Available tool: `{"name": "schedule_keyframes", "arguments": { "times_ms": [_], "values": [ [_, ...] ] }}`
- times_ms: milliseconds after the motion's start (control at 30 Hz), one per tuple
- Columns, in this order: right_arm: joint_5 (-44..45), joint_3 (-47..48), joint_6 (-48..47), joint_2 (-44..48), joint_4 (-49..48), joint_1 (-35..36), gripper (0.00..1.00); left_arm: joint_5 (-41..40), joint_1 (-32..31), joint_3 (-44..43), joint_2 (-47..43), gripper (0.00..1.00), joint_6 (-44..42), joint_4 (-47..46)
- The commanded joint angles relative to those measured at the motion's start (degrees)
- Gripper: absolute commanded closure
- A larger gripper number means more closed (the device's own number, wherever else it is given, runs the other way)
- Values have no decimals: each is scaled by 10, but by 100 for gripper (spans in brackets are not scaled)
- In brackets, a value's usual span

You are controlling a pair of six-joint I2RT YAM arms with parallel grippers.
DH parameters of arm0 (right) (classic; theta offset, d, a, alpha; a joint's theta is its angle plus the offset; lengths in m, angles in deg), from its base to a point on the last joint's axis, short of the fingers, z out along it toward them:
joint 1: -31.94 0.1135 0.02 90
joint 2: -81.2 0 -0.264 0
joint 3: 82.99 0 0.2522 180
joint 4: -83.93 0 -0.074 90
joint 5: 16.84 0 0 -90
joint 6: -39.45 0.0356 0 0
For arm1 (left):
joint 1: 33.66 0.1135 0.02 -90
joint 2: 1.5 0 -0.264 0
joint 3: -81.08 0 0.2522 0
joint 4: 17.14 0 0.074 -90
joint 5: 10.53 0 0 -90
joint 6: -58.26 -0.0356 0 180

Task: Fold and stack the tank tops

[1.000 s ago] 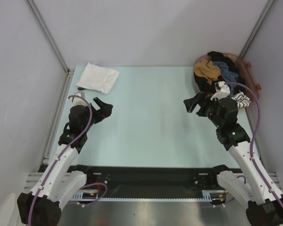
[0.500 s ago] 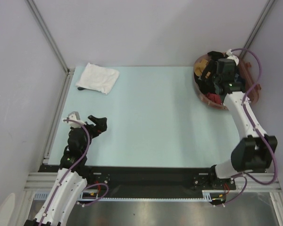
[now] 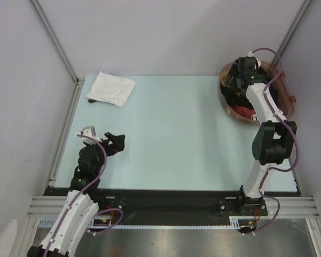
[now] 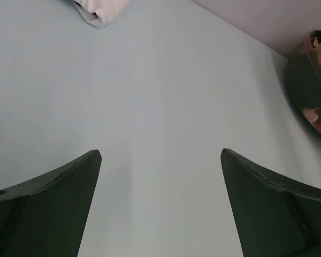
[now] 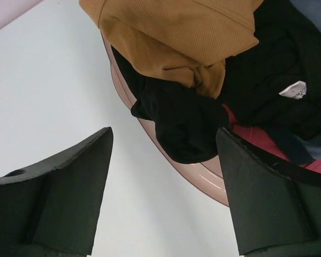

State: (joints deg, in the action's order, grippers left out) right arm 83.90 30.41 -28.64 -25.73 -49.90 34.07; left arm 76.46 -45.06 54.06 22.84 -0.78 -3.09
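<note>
Hovering over the near lip of the pink basket [image 5: 203, 184], my right gripper [image 5: 164, 134] has its jaws wide apart with nothing between them. A bunched black garment [image 5: 176, 126] lies directly below the gap, draped over the rim, with a mustard garment [image 5: 176, 32] behind it and red cloth [image 5: 246, 128] beside it. The garment I am after is this black piece between my fingers, so I am about to pinch it and lift it out. The white tank top [image 3: 111, 88] lies folded at the far left corner of the table [image 3: 176, 134], well apart, a ready base for the stack. My left gripper [image 3: 115, 142] hangs low over the table near its own base, fully spread and empty, out of the way.
</note>
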Motion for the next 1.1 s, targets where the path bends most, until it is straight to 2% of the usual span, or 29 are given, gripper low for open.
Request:
{"name": "schedule_keyframes", "arguments": {
  "times_ms": [0, 167, 233, 267, 300, 333, 467, 567, 733, 833, 867, 967, 1067],
  "values": [
    [9, 17, 8, -23, 6, -1, 17, 15, 0, -5, 9, 0, -16, -31],
    [13, 2, 15, -48, -11, -1, 17, 18, 1, -9, 26, 0, -14, -30],
    [10, 10, 11, -64, -9, -1, 28, 19, 1, -11, 27, 0, -16, -30],
    [7, 28, 9, -69, -3, -3, 43, 20, 1, -11, 27, 0, -16, -32],
    [-3, 45, 9, -73, 5, -5, 89, 20, 0, -11, 28, 0, -17, -33],
    [-5, 61, 8, -76, 15, -5, 100, 21, 1, -10, 27, 0, -17, -33],
    [-10, 145, 1, -30, 53, -5, 100, 22, 1, -10, 30, 0, -18, -35],
    [-47, 231, -3, 25, 75, -4, 100, 26, 1, -11, 34, 0, -18, -38],
    [-135, 251, -23, 139, 23, 23, 100, 26, 1, -11, 36, 0, -18, -42],
    [-157, 298, -82, 187, 38, 115, 100, 26, 1, -11, 35, 0, -19, -41],
    [-136, 309, -95, 205, 42, 172, 100, 26, 0, -11, 34, 0, -18, -41],
    [-126, 322, -117, 242, 28, 259, 100, 26, 0, -11, 33, 0, -18, -40],
    [-155, 334, -98, 284, 13, 277, 100, 26, 0, -10, 29, 0, -20, -38]
  ]
}}
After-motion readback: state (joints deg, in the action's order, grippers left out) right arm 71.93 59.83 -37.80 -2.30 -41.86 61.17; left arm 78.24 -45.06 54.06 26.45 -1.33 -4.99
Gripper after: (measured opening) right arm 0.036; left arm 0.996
